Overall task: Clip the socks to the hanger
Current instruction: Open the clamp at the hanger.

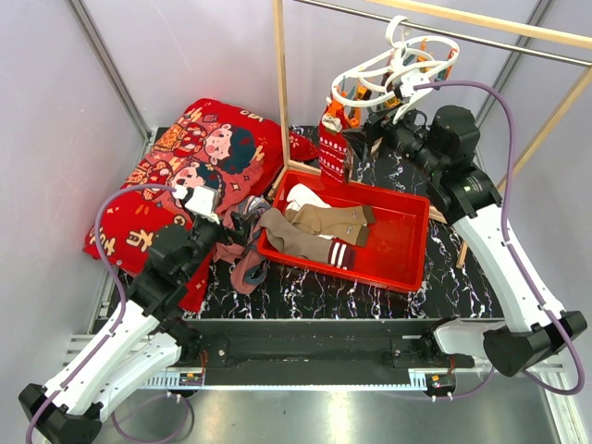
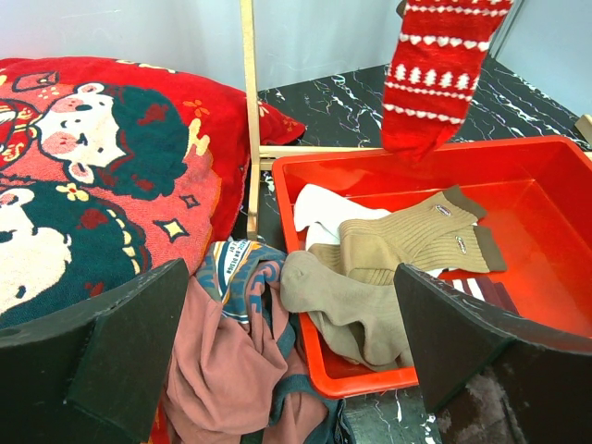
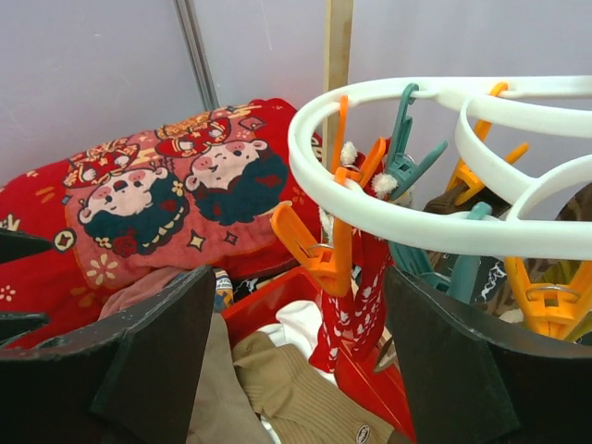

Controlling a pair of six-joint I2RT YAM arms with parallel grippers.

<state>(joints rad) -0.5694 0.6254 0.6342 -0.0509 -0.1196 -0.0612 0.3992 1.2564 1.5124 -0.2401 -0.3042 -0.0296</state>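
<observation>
Taupe socks with striped cuffs and a white sock lie in a red tray. One taupe sock hangs over the tray's left rim. The white ring hanger hangs from a pole at the back, with a red patterned sock clipped to it. My left gripper is open and empty, high beside the tray's left rim, with the draped sock beyond and below its fingers. My right gripper is open and empty just under the hanger ring, below an orange peg.
A mauve-pink and grey cloth bundle lies on the table against the tray's left side. A red cartoon-print cushion fills the back left. An upright wooden pole stands behind the tray, and a slanted pole is at the right.
</observation>
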